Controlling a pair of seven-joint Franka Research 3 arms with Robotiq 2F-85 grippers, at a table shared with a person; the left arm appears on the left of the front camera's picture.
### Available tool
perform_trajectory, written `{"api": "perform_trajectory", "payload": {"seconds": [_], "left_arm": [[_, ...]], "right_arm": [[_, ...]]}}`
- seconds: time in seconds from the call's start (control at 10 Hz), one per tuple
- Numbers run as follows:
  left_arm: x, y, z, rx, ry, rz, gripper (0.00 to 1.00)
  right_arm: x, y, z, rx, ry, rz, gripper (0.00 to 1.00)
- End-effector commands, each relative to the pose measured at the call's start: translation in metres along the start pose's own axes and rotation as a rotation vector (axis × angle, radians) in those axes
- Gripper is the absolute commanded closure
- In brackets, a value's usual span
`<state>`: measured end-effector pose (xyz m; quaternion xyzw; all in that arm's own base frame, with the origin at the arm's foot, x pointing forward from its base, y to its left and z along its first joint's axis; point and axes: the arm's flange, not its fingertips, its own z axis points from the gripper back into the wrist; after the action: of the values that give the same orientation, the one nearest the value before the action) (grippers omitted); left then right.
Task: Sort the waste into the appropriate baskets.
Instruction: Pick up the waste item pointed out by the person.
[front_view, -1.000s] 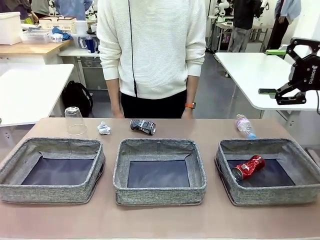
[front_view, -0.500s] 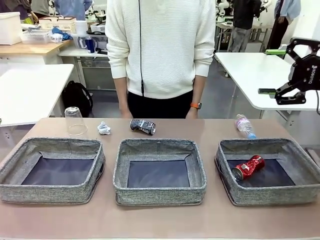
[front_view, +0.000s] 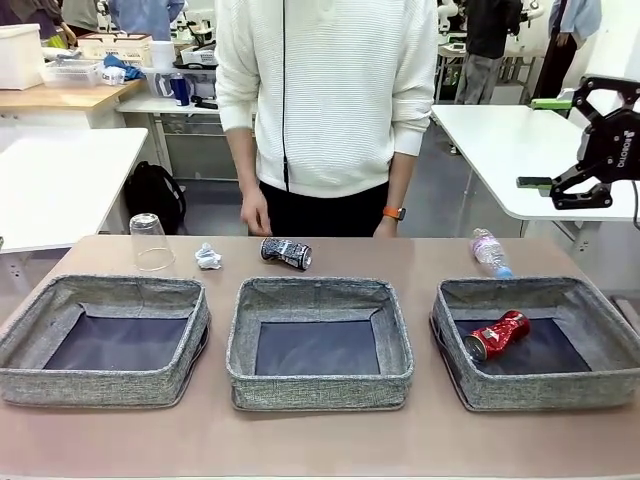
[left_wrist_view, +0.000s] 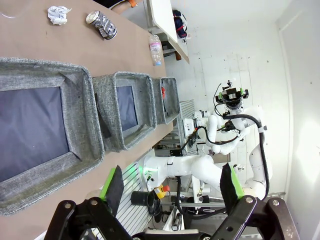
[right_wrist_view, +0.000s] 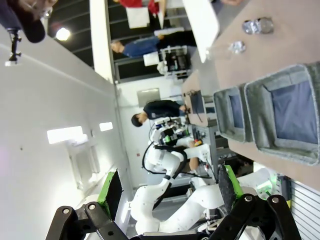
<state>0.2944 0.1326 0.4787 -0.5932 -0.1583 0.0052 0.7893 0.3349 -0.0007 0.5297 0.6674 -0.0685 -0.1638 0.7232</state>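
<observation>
Noted brown tabletop (front_view: 320, 450) across lower frame. Beyond it, grey floor (front_view: 440, 200) at centre right. At left, white table (front_view: 60, 185) with black backpack (front_view: 155, 195) beside it; second white table (front_view: 500, 150) at right. Upper left, wooden bench (front_view: 60, 97) carrying white box (front_view: 20, 55). Plain white wall (left_wrist_view: 300, 75), right of left wrist view.

Robotics lab. My worktop (front_view: 400, 255) sits among plain white tables (front_view: 510, 150), with a wooden bench (front_view: 60, 97) carrying plastic crates (front_view: 20, 55) and a backpack (front_view: 153, 195) on the grey floor. My white right arm (left_wrist_view: 195, 167) stands against a bare white wall (left_wrist_view: 240, 45).
</observation>
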Motion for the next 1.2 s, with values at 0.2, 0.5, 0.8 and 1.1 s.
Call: {"api": "perform_trajectory", "payload": {"seconds": [0.2,0.5,0.8,1.1], "left_arm": [[0.000,-0.001,0.000,-0.019,-0.004,-0.020,0.00],[0.000,-0.001,0.000,-0.019,-0.004,-0.020,0.00],[0.000,-0.001,0.000,-0.019,-0.004,-0.020,0.00],[0.016,-0.001,-0.018,-0.031,0.008,-0.285,0.00]], "right_arm": [[0.000,0.003,-0.004,0.019,-0.012,-0.021,0.00],[0.000,0.003,-0.004,0.019,-0.012,-0.021,0.00],[0.000,0.003,-0.004,0.019,-0.012,-0.021,0.00],[0.000,0.003,-0.004,0.019,-0.012,-0.021,0.00]]}}
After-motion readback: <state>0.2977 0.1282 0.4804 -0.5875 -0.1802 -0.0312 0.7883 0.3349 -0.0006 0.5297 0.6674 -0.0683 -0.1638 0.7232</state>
